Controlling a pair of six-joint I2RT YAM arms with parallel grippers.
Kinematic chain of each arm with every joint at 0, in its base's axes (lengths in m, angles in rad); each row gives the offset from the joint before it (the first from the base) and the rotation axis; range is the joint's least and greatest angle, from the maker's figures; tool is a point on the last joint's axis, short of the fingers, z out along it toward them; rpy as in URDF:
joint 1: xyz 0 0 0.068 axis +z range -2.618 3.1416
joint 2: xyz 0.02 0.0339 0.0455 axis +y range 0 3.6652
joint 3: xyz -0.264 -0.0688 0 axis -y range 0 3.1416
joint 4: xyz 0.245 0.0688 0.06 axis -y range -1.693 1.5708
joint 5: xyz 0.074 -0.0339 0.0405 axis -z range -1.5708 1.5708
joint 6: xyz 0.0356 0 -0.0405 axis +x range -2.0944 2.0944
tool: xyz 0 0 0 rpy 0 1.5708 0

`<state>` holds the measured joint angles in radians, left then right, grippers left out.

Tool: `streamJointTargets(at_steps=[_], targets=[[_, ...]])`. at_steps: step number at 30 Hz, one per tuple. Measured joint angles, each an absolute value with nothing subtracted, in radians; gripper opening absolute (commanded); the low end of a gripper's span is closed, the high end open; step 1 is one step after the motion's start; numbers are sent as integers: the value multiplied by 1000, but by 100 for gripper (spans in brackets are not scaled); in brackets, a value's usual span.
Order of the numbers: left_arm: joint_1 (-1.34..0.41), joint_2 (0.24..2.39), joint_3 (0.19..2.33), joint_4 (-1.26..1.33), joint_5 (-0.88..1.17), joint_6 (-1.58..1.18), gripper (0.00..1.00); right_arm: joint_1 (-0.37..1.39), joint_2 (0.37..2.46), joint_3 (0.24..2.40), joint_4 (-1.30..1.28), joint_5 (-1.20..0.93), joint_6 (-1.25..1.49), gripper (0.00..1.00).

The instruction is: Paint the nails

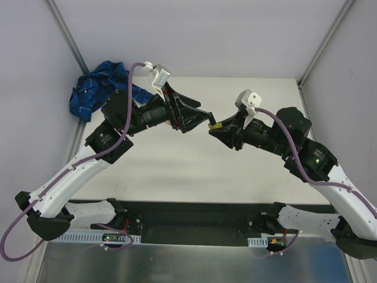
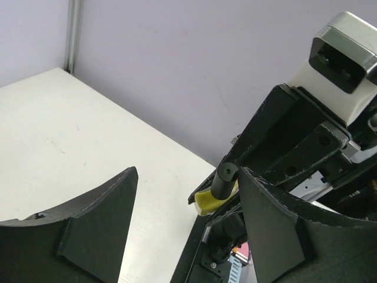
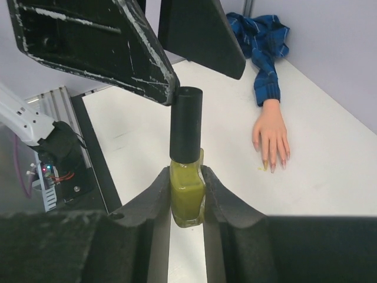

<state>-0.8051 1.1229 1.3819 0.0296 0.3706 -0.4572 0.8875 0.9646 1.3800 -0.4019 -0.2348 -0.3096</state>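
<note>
— While our right pincer [image 3: 187,183] is pinching the yellow-green bottle [image 3: 187,200] by its glass, which way does the black cap [image 3: 187,124] run from our left pincer [image 3: 206,82]?
— Its long axis stands upright in the right wrist view, aimed at the gap between the left fingers [image 3: 118,47]. Those fingers are spread. The scratched one looks to touch the cap's top edge and the other hangs apart from it, so we judge nothing is gripped there yet.
— So the next move turns on sliding the left pincer along that axis until the cap sits between the pads?
— We think so, then closing and twisting. Off axis, we may tip the bottle in its grip.
— And the nails [image 3: 274,165]?
— They lie flat on the white surface [image 3: 330,188], on the mannequin hand [image 3: 270,132], fingertips pointing away from the blue plaid sleeve [image 3: 265,53], well apart from both pincers. From above, the sleeve is in the far left corner, so our left arm [image 1: 88,165] is the nearer one
</note>
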Motion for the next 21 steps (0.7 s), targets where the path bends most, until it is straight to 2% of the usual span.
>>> streamJointTargets(at_steps=[9, 14, 19, 20, 21], targets=[[-833, 1166, 1406, 9, 328, -461, 66, 908, 979, 1380, -415, -182, -309, 0], [-846, 1183, 1406, 2, 328, -462, 44, 912, 982, 1380, -414, -163, -309, 0], [-859, 1187, 1406, 2, 339, -463, 32, 912, 988, 1380, -412, -146, -307, 0], [-859, 1188, 1406, 2, 349, -463, 25, 913, 989, 1380, -412, -145, -305, 0], [-859, 1191, 1407, 2, 365, -464, 22, 914, 989, 1380, -410, -142, -303, 0]])
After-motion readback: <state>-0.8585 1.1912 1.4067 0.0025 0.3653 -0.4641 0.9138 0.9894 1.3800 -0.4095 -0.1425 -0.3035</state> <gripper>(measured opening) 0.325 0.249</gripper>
